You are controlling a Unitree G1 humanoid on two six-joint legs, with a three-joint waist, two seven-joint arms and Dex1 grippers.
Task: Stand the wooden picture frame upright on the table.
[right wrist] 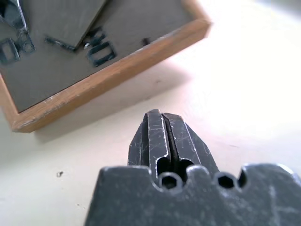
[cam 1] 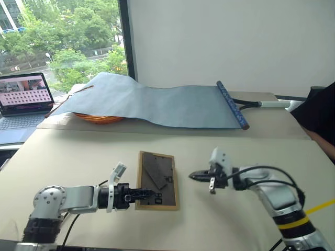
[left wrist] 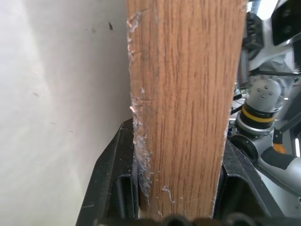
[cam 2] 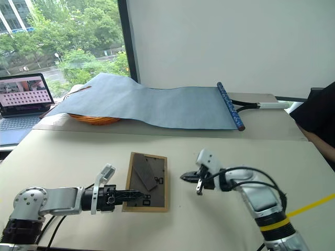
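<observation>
A: Far left, back there?

B: A laptop (cam 1: 23,99) with its screen on, next to the window. Then an orange thing (cam 1: 99,118) peeking out from under a blue-grey cloth (cam 1: 162,104), spread across the back.

A: And nearer, on the left?

B: The left gripper (cam 1: 148,193), pointing to the right, closed on the left edge of the wooden picture frame (cam 1: 157,180). Up close from the left wrist, a black finger (left wrist: 113,179) tight against each side of the wood.

A: Where's the frame?

B: On the beige table (cam 1: 94,151), in the middle, back side up. Dark grey back, flap and black hooks showing. Near left corner lifted a little, going by the shadow under it.

A: To the right?

B: The right gripper (cam 1: 194,175), squeezed closed on nothing, just beside the frame, not touching. Pointing left at it.

A: Far right?

B: A dark sleeve (cam 1: 319,115) at the table's edge.
</observation>
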